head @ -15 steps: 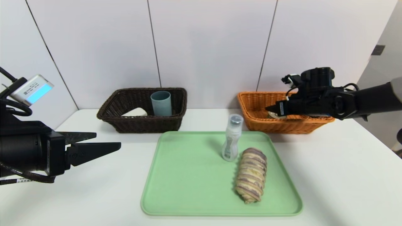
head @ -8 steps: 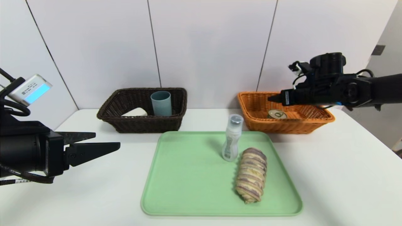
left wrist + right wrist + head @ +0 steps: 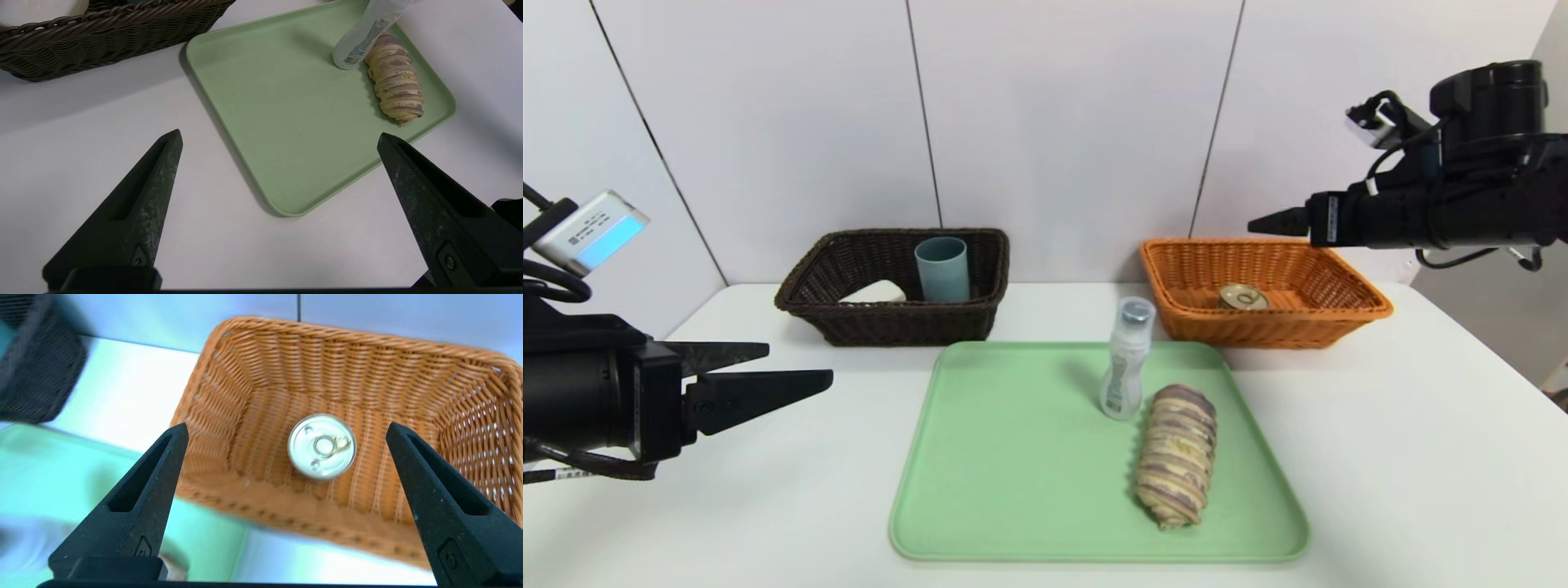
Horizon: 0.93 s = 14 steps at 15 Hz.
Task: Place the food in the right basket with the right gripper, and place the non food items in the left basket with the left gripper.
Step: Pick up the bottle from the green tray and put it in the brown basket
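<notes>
A tin can (image 3: 1243, 297) (image 3: 322, 446) lies in the orange right basket (image 3: 1192, 312) (image 3: 261, 375). High above that basket my right gripper (image 3: 1262, 222) (image 3: 287, 430) hangs open and empty. A swirled bread roll (image 3: 1176, 454) (image 3: 394, 78) and a white bottle (image 3: 1125, 359) (image 3: 363, 36) rest on the green tray (image 3: 1013, 457) (image 3: 286, 122). A blue-grey cup (image 3: 943, 269) and a white soap bar (image 3: 876, 291) sit in the dark left basket (image 3: 898, 322) (image 3: 102, 36). To the tray's left my left gripper (image 3: 796, 366) (image 3: 280, 139) is held open and empty above the table.
The white table (image 3: 1421, 457) carries both baskets along its back edge, against a white panelled wall (image 3: 1062, 122). The tray lies in the middle, close to the table's front edge.
My right gripper has opened, left the tin can in the orange basket, and risen up and to the right. The left arm has stayed still.
</notes>
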Tool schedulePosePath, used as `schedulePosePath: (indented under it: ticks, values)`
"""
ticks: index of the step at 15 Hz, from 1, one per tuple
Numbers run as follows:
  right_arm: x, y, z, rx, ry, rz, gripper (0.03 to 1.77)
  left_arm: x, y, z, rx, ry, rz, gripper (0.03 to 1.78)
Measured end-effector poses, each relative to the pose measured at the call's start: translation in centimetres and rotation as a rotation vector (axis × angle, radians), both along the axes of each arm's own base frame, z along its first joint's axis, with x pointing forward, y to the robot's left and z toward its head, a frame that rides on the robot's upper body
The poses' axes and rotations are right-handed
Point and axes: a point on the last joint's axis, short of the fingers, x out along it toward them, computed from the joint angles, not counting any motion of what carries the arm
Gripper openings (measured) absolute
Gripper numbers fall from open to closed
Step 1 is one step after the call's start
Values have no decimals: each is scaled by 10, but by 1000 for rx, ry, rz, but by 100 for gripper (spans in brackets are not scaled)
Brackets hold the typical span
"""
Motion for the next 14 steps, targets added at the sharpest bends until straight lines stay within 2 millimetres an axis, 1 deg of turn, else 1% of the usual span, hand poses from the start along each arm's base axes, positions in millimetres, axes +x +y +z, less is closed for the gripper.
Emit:
schedulePosePath:
  ticks: [3, 7, 10, 13, 14]
  values:
    - [-38, 2, 8, 25, -15, 74, 168, -1, 0, 0, 0, 0, -3, 169]
    - [-80, 0, 2, 35, -2, 142, 169, -2, -1, -1, 0, -1, -7, 169]
    - [-102, -2, -8, 30, -23, 149, 169, 0, -3, 2, -3, -18, -16, 169]
    - [-118, -3, -13, 33, -95, 151, 169, 10, -16, 3, -13, -55, -81, 169]
    - [-124, -4, -16, 33, -99, 150, 169, 15, -23, 0, -12, -52, -114, 169]
